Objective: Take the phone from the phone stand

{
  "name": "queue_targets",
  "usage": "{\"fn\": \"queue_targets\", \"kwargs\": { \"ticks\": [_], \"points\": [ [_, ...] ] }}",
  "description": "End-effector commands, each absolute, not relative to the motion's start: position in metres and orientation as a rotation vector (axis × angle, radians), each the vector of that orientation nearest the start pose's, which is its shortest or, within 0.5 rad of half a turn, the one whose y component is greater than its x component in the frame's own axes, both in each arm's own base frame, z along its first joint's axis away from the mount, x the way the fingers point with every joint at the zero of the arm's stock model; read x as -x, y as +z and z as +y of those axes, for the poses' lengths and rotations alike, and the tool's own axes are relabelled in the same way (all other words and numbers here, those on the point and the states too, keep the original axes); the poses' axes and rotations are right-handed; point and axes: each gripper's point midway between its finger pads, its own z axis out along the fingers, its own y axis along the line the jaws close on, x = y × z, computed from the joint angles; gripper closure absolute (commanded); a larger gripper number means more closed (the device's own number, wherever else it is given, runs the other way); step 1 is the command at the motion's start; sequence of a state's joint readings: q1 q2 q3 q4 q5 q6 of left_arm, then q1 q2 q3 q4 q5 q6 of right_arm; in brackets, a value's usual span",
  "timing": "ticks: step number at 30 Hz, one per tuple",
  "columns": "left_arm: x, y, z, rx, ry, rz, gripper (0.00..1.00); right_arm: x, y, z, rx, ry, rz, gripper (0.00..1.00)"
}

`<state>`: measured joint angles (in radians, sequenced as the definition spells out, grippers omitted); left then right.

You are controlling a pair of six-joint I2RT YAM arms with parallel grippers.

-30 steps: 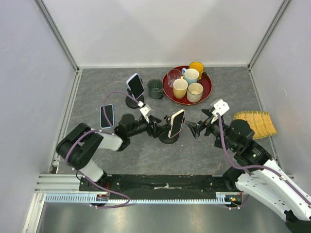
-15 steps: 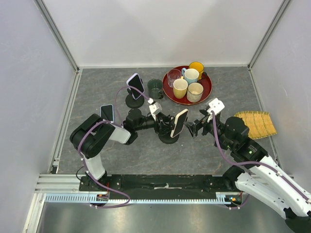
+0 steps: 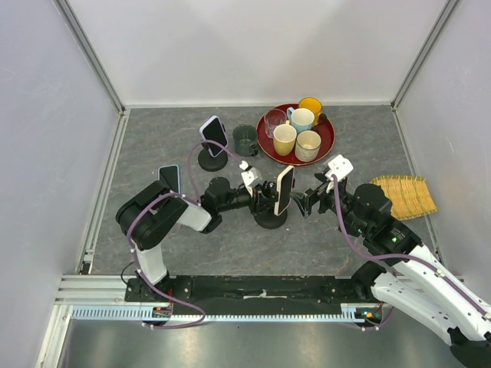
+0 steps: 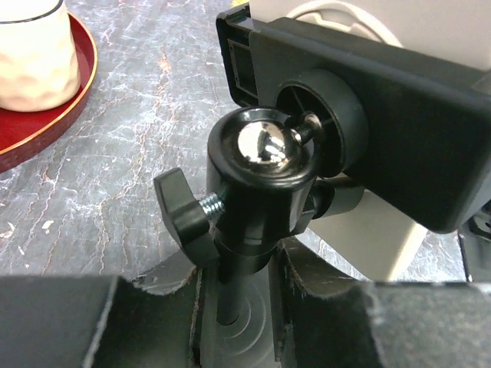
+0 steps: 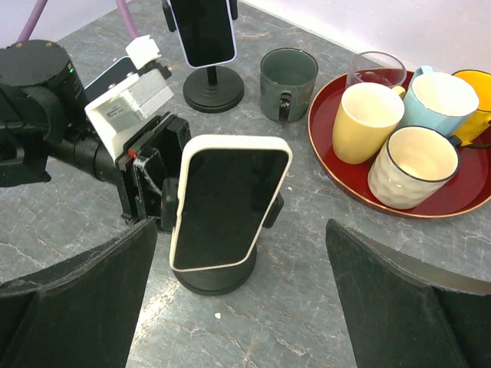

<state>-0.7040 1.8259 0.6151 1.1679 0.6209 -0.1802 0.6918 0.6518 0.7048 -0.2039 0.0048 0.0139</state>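
A phone in a cream case point(image 3: 285, 190) sits clamped on a black phone stand point(image 3: 270, 218) at the table's middle. My left gripper point(image 3: 259, 198) reaches in from the left, its fingers closed round the stand's post under the ball joint point(image 4: 261, 153); the left wrist view shows the left gripper point(image 4: 234, 307) and the clamp's back point(image 4: 383, 138). My right gripper point(image 3: 305, 203) is open just right of the phone, not touching it. In the right wrist view the phone point(image 5: 226, 201) faces the camera, between the spread fingers of the right gripper point(image 5: 242, 230).
A second phone point(image 3: 214, 135) stands on another stand behind. A third phone point(image 3: 169, 179) lies at the left by my left arm. A green mug point(image 3: 245, 140), a red tray point(image 3: 331, 134) of cups and a bamboo mat point(image 3: 403, 195) lie behind and to the right.
My left gripper has moved right and closed in on the stand's post. The phone has turned more edge-on in the top view. The right gripper has barely moved.
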Motion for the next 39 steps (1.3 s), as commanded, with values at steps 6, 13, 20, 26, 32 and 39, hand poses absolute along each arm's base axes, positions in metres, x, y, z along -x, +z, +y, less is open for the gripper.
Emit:
{"fn": "queue_targets", "kwargs": {
  "ticks": [6,13,20,26,32,39],
  "points": [
    [-0.263,0.117,-0.363,-0.791,-0.859,1.474,0.98,-0.224,0.296,0.181,0.528,0.52,1.633,0.02],
    [-0.257,0.099,-0.354,-0.678,-0.6,1.602,0.98,-0.225,0.305,0.172,0.391,0.53,1.739,0.02],
    [-0.253,0.082,-0.351,-0.574,-0.454,1.692,0.98,-0.23,0.295,0.176,0.233,0.582,1.86,0.02],
    [-0.239,0.07,-0.367,-0.606,-0.392,1.68,0.98,-0.239,0.287,0.176,0.103,0.57,1.911,0.02],
    [-0.23,0.062,-0.378,-0.646,-0.379,1.683,0.98,-0.246,0.274,0.182,0.049,0.522,1.959,0.02],
    [-0.223,0.05,-0.386,-0.678,-0.34,1.691,0.98,-0.254,0.258,0.184,-0.013,0.396,1.978,0.1]
  ]
}}
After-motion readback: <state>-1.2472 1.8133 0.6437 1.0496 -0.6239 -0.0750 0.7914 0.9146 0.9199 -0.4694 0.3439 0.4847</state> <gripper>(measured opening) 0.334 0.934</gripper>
